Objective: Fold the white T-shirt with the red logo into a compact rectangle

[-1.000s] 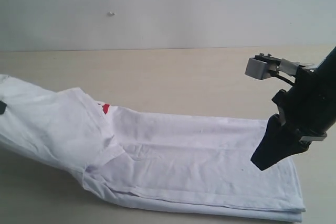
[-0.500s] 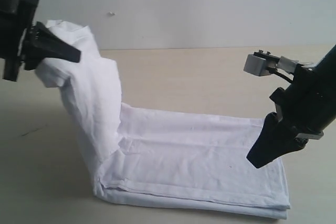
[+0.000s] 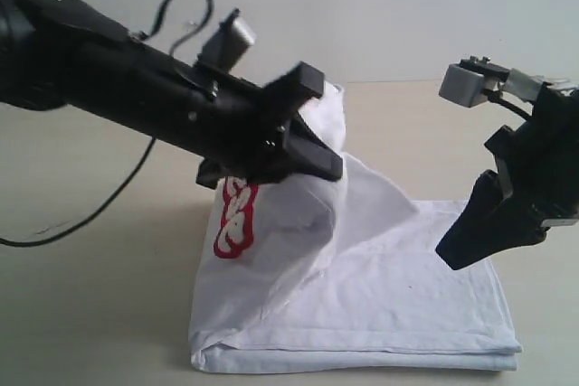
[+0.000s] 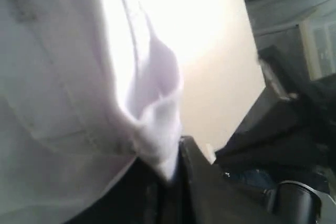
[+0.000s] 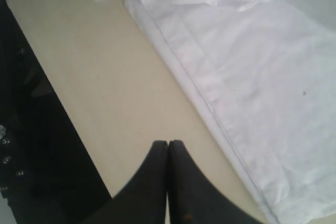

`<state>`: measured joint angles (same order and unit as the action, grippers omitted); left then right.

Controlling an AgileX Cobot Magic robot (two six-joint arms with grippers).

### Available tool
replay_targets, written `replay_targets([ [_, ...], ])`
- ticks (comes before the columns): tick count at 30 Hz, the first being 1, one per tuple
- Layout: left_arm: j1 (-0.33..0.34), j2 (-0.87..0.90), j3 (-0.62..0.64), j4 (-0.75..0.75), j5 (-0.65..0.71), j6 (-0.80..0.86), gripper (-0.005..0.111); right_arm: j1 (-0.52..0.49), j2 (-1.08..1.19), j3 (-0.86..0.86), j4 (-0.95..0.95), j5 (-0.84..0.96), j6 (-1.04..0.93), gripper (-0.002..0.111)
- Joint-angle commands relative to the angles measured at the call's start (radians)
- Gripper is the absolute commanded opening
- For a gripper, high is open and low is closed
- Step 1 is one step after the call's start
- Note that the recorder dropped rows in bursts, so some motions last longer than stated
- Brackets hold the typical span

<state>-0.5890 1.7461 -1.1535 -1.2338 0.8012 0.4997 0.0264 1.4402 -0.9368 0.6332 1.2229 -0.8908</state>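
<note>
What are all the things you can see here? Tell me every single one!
Wrinkled white T-shirt: one, white, lying folded on the table, with one end held up in the air.
Band-shaped red logo with white letters: one, red, on the raised part of the shirt.
Smooth pale wooden table: one, beige, under everything.
Plain wall: one, pale grey, behind the table.
Thin black cable: one, black, hanging from the left arm above the table.
Black left gripper: one, black, pinching the raised cloth.
Black right gripper: one, black, closed and empty, above bare table beside the shirt's edge.
</note>
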Motion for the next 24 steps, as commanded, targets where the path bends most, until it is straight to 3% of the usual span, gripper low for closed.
replay_targets([
  [1, -0.072, 0.100, -0.003, -0.065, -0.064, 0.001, 0.000, -0.002, -0.037, 0.002, -0.004, -0.012, 0.004, 0.000],
  [4, -0.111, 0.155, -0.003, -0.175, -0.070, 0.048, 0.001, -0.002, -0.037, 0.002, -0.004, -0.018, 0.006, 0.000],
  [6, -0.132, 0.180, -0.003, -0.265, -0.059, 0.132, 0.008, -0.002, -0.037, 0.002, -0.004, -0.018, 0.006, 0.000],
  [9, -0.145, 0.209, -0.003, -0.422, -0.016, 0.285, 0.031, -0.002, -0.037, 0.002, -0.004, -0.021, 0.006, 0.000],
  [11, -0.145, 0.218, -0.003, -0.511, 0.019, 0.364, 0.055, -0.002, -0.037, 0.002, -0.004, -0.026, 0.006, 0.000],
  [13, -0.145, 0.218, -0.003, -0.511, 0.034, 0.404, 0.077, -0.002, -0.037, 0.002, -0.004, -0.026, 0.006, 0.000],
  [15, -0.141, 0.218, -0.015, -0.511, 0.053, 0.413, 0.088, -0.002, -0.037, 0.002, -0.004, -0.028, 0.006, 0.000],
  [20, -0.096, 0.218, -0.058, -0.460, 0.137, 0.413, 0.087, -0.002, -0.037, 0.002, -0.023, -0.036, 0.031, 0.000],
  [24, -0.030, 0.218, -0.085, -0.287, 0.227, 0.397, 0.079, -0.002, -0.037, 0.002, -0.095, -0.041, 0.084, 0.000],
])
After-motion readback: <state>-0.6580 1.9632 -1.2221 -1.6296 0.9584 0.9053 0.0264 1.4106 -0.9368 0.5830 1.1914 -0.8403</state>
